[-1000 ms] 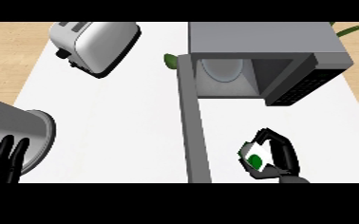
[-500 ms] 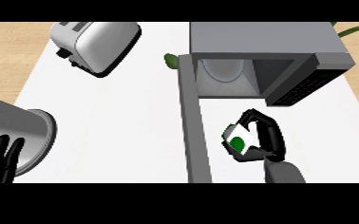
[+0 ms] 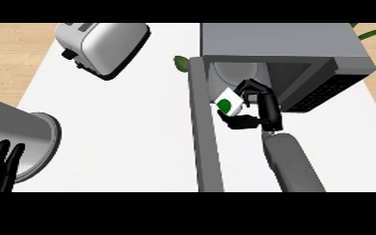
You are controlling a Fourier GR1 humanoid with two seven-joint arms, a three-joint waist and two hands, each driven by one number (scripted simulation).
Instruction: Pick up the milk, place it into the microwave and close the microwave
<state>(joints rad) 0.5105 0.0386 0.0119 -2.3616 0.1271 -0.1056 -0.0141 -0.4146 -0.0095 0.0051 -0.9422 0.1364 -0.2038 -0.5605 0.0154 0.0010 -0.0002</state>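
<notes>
A white milk carton (image 3: 229, 102) with a green round mark is held in my right hand (image 3: 262, 109), whose fingers and thumb curl round it. Hand and carton hang just in front of the opening of the grey microwave (image 3: 283, 42). The microwave door (image 3: 204, 129) stands swung open toward me, to the left of the hand. Inside the opening a pale round turntable plate (image 3: 236, 74) shows. My left hand (image 3: 9, 160) rests at the lower left edge, fingers straight and up.
A silver toaster (image 3: 103, 46) lies at the back left of the white counter (image 3: 125, 119). A grey metal pot (image 3: 26, 139) stands at the left beside my left hand. A green leaf (image 3: 180, 62) lies by the microwave's left corner.
My right hand has carried the milk carton up and away from the counter's front, to the microwave's opening. The left hand has stayed where it was.
</notes>
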